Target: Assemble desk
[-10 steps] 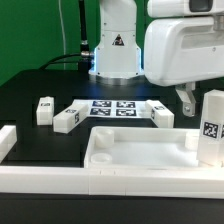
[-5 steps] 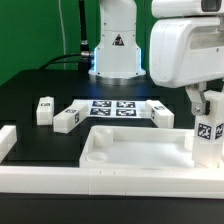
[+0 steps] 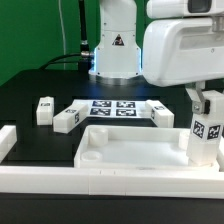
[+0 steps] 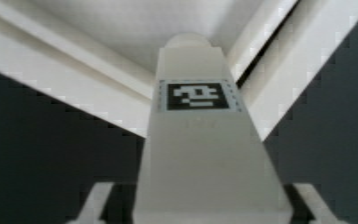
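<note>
1. Black is the surface (image 3: 30, 95) on which all parts are laid, and a green wall (image 3: 30, 30) is seen behind it.
2. The white tabletop (image 3: 130, 131) of the desk is laid flat near the front of the surface, with its raised rims turned upward.
3. An upright leg (image 3: 205, 145) is placed at the exterior view's right end of the tabletop, and a black-and-white marker (image 3: 204, 130) is shown on its face. It cannot be told whether its lower end is inside the rim or just beside it.
4. The claw (image 3: 203, 104) is closed on the upper part of this leg, with one finger at each side. In the wrist view the leg is seen running between the two fingers (image 4: 101, 205).
5. Three more legs are laid on the surface beyond the tabletop. A far-left leg (image 3: 44, 110) and a second leg (image 3: 67, 119) lie close together at the exterior view's left. A third leg (image 3: 161, 115) lies toward the exterior view's right.
6. The marker board (image 3: 112, 108) is laid flat between the second leg and the third leg.
7. A long front rail (image 3: 100, 185) is placed just before the tabletop, and a side rail (image 3: 8, 140) is seen at the exterior view's left edge.
8. The white robot base (image 3: 115, 45) is mounted at the back of the surface.
</note>
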### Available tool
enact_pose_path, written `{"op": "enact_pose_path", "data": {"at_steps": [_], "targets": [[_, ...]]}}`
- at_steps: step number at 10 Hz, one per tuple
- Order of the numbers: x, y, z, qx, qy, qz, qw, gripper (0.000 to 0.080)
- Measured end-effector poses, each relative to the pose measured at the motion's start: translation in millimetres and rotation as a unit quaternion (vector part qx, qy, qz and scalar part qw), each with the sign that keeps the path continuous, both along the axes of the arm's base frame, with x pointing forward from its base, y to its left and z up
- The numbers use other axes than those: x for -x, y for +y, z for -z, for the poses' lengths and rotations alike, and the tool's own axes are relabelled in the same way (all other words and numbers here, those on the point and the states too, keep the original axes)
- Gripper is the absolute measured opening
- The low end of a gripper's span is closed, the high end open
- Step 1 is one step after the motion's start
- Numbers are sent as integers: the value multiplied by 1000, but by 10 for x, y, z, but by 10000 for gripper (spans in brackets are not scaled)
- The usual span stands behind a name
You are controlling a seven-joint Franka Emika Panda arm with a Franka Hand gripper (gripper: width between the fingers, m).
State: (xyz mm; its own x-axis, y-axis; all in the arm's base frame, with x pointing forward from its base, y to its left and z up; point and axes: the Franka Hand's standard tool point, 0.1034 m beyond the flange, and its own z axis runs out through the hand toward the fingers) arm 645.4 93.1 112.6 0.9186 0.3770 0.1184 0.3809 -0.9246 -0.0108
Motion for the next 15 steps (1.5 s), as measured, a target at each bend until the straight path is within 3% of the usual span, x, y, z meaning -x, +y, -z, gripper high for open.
{"op": "enact_pose_path", "data": {"at_steps": [4, 8, 13, 14, 15], "targets": [[3, -11, -3, -23, 9, 160, 987, 290], [31, 11, 6, -55, 15, 359, 931, 290], [33, -25, 8, -74, 29, 515, 854, 291], [35, -22, 9, -74, 30, 525, 847, 291], [33, -17, 13, -75, 30, 524, 848, 357]]}}
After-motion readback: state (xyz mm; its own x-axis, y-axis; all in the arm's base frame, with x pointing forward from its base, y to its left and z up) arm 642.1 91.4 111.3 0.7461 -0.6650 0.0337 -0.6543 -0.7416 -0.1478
